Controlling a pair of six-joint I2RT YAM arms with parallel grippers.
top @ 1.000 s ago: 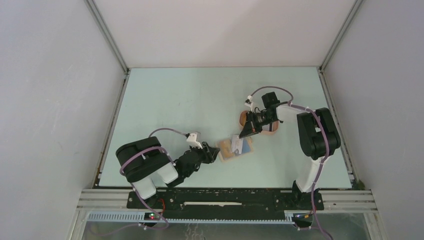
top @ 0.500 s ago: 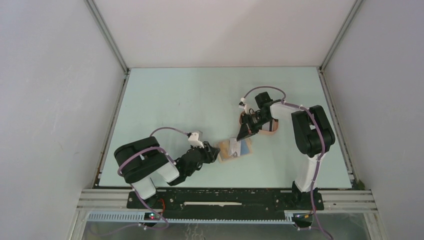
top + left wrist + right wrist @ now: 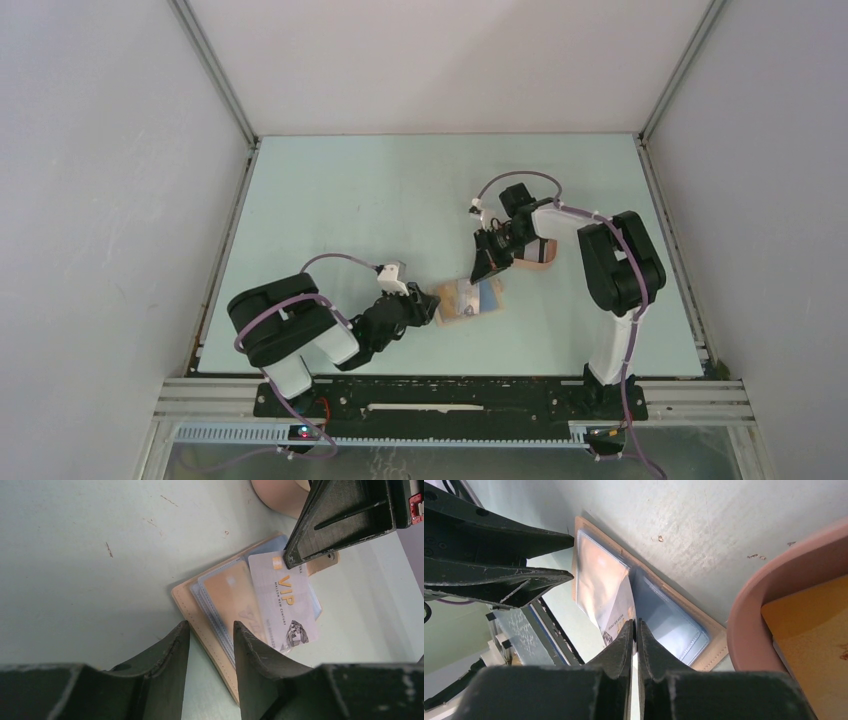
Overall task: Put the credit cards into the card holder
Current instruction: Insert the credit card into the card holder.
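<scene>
Left wrist view shows the card holder (image 3: 195, 615) lying open on the pale green table (image 3: 75, 555), in the middle of the frame, tan rim outward and card slots up; an orange-yellow card (image 3: 235, 600) sits in one slot, and a white card (image 3: 290, 605) printed "VIP" lies slanted across the holder's right half; the left gripper's (image 3: 210, 647) two dark fingers (image 3: 170, 650) rise from the bottom of the frame with a clear gap between them, nothing clamped; the holder's near rim shows in that gap just past the tips, and the right-hand finger overlaps the rim, though whether it touches cannot be told; the right gripper (image 3: 292, 560) comes down from the upper right, its tip at the white card's top edge.

Right wrist view has its own fingers (image 3: 616, 655) nearly together at the lower centre, only a thin slit between; the tips meet the white card's edge over the holder's fold, but whether they pinch it cannot be told; a peach tray (image 3: 749, 610) curves in at the right, just beside the holder, with another orange-yellow card (image 3: 814, 630) inside.

Top external view places the holder at centre, between the two grippers.
</scene>
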